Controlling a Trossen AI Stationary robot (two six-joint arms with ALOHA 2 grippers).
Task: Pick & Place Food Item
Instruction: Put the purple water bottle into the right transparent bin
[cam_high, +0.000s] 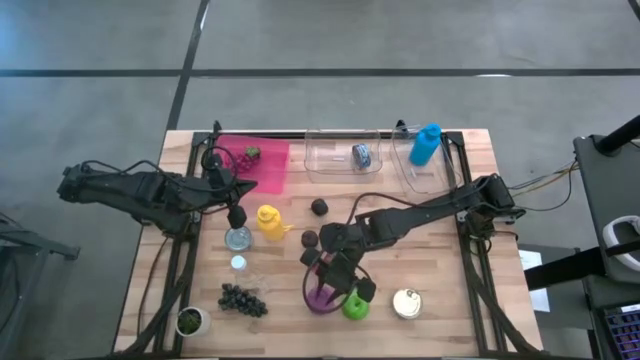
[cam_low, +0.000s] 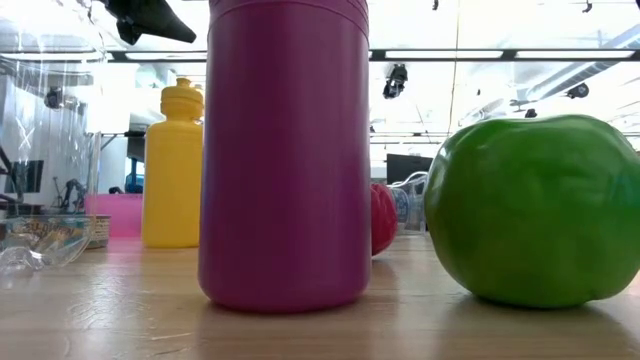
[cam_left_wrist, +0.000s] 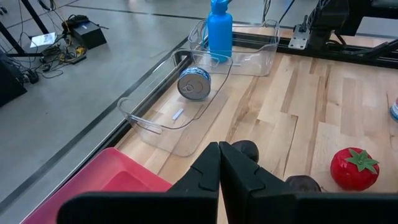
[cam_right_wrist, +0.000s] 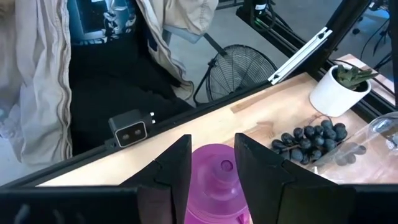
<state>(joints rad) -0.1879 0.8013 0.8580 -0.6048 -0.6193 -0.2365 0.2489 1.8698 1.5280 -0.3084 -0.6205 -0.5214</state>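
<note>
A magenta bottle (cam_high: 322, 297) stands upright on its base on the wooden table, near the front edge, with a green apple (cam_low: 535, 210) beside it on its right. My right gripper (cam_right_wrist: 212, 168) hangs over the bottle, pointing slantwise down. Its fingers are a little apart, one on each side of the bottle's cap (cam_right_wrist: 219, 167). My left gripper (cam_left_wrist: 219, 171) is shut on nothing and hovers above the table's left middle, by the yellow bottle (cam_high: 270, 221). My right gripper has one finger (cam_right_wrist: 177, 168) on each side of the magenta bottle's cap, coming from above and slanting toward the near edge. Whether the fingers touch the cap I cannot tell. The bottle stands upright on the table.
Dark grapes (cam_right_wrist: 308, 140) and a potted plant (cam_right_wrist: 339, 87) lie front left, and a tin can (cam_high: 406, 303) front right. A red fruit (cam_left_wrist: 354, 168) and dark lumps sit mid-table. At the back are a pink tray (cam_high: 255, 163) and two clear tubs (cam_high: 340, 152) holding a can and a blue bottle (cam_high: 425, 145). A person stands beyond the near edge.
</note>
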